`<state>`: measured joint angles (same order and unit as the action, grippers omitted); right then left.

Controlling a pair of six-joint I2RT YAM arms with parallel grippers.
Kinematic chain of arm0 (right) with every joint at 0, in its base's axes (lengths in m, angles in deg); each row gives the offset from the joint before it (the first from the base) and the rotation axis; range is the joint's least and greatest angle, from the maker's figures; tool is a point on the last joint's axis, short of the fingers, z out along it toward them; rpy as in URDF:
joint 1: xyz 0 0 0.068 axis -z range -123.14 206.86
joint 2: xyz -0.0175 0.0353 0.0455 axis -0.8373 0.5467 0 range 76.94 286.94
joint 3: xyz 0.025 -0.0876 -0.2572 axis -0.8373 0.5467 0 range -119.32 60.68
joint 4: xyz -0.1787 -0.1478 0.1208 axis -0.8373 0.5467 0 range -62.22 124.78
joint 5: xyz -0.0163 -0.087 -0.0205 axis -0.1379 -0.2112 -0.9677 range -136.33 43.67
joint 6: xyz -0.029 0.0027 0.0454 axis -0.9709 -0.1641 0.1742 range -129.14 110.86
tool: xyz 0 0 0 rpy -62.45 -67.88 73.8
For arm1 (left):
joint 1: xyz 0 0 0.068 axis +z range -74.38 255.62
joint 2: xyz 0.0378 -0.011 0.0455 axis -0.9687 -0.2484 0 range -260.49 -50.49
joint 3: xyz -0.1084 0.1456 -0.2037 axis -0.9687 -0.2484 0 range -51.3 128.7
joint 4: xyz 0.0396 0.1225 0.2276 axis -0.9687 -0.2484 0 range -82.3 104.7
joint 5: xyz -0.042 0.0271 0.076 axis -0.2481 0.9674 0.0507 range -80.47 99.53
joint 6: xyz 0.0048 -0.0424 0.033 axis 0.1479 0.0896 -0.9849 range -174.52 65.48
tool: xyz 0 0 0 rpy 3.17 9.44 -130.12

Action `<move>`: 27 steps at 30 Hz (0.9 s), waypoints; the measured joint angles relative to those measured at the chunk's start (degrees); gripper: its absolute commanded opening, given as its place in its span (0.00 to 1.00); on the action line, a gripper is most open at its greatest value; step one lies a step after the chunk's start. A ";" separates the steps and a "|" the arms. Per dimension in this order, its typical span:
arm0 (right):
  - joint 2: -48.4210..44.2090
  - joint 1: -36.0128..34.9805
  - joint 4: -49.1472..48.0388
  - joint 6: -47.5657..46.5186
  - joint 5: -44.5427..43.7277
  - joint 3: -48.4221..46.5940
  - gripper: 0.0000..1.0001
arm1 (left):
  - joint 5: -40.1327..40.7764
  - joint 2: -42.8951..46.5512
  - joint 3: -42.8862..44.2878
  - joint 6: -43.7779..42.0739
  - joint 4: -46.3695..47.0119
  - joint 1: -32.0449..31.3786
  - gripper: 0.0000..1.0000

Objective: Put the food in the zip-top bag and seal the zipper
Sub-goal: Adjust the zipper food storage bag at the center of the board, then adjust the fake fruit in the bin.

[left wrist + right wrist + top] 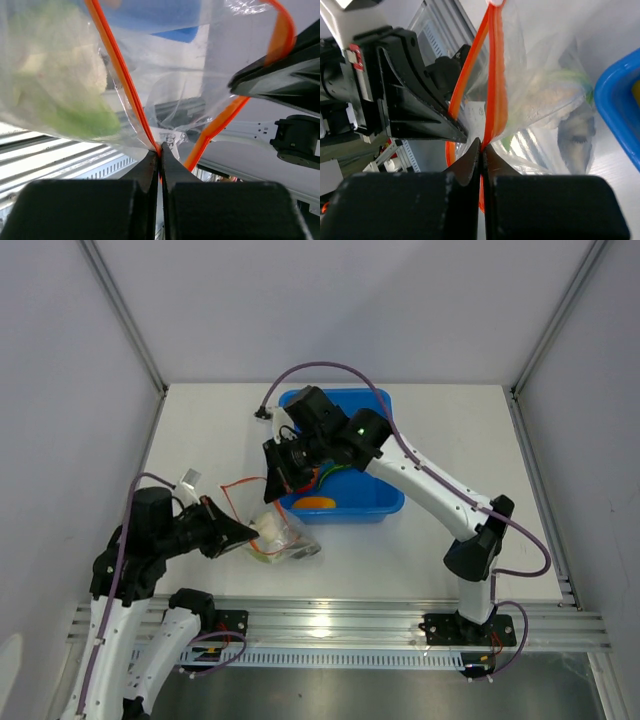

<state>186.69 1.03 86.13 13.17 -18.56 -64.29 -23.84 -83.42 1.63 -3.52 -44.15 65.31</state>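
The clear zip-top bag (287, 541) lies just in front of the blue bin, its mouth held up between the two grippers. Its orange-red zipper (240, 483) loops open. My left gripper (250, 532) is shut on one zipper strip (125, 80). My right gripper (272, 478) is shut on the other zipper strip (496, 85). Inside the bag sit the white-green cauliflower (55, 85) and a grey fish (575, 142). A yellow-orange piece (317, 503) and green food (335, 471) lie in the bin.
The blue bin (385, 502) stands mid-table under my right arm. My right gripper's black finger (280, 80) shows in the left wrist view, and my left gripper's finger (415, 110) shows in the right wrist view. A metal rail (400, 615) runs along the near edge.
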 measured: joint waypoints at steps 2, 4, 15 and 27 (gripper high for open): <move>-1.07 -0.48 -0.31 -0.09 0.48 1.90 0.00 | -0.02 1.03 -0.15 0.00 0.52 0.00 0.01; -1.57 -0.66 -0.63 -0.15 1.14 5.90 0.00 | -0.44 1.44 -2.49 0.09 1.51 0.00 0.01; 2.93 -0.72 2.67 -3.04 0.66 9.94 0.40 | 0.83 -0.57 -4.94 -0.09 0.46 0.00 0.01; 1.53 1.60 4.98 -4.50 -5.09 -5.62 0.99 | 0.68 -0.46 -6.08 -0.50 0.61 0.00 0.01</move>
<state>188.22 2.62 91.11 8.66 -23.65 -69.91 -23.16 -83.88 -4.45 -4.02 -43.54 65.31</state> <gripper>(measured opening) 0.992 0.005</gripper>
